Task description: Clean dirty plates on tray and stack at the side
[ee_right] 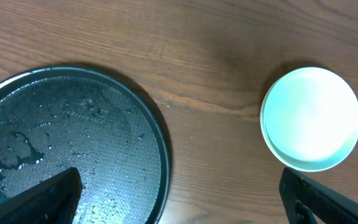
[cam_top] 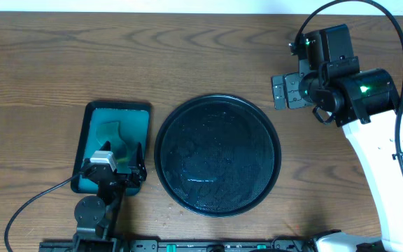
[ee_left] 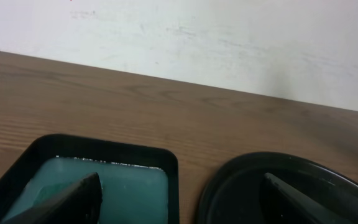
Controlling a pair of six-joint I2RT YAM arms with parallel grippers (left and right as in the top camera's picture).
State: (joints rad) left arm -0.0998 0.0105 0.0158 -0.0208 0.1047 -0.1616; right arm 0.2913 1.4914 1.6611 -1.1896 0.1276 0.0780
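- The brown wooden table (cam_top: 82, 56) fills the overhead view, with its grain running side to side. In the left wrist view a white wall (ee_left: 229, 37) stands behind it.
- The white right arm (cam_top: 387, 175) reaches in from the lower right corner. Its black wrist section hangs over the table beyond the right rim of the tray.
- The large round glossy black tray (cam_top: 219, 154) lies at the middle of the table. Its raised rim is all in view, and its floor is wet with droplets and a thin film.
- The small rectangular dark-teal tray (cam_top: 142, 133) sits just left of the black tray, close to it but not touching. A darker green shape (cam_top: 110, 134) lies inside it; I cannot tell what it is.
- A pale mint round plate (ee_right: 311, 118) rests on the bare wood, well clear of the black tray's rim. A second rim shows under its lower edge, so it seems to lie on another plate, but the count is not readable. In the overhead view the arm hides it.
- The right gripper (ee_right: 179, 177) hangs above the table between the tray's edge and the plate. Its fingers (ee_right: 42, 199) are spread wide and grip nothing.
- The left gripper (ee_left: 181, 183) is held well above the near end of the teal tray. Its fingers (ee_left: 73, 199) are also spread wide and grip nothing.
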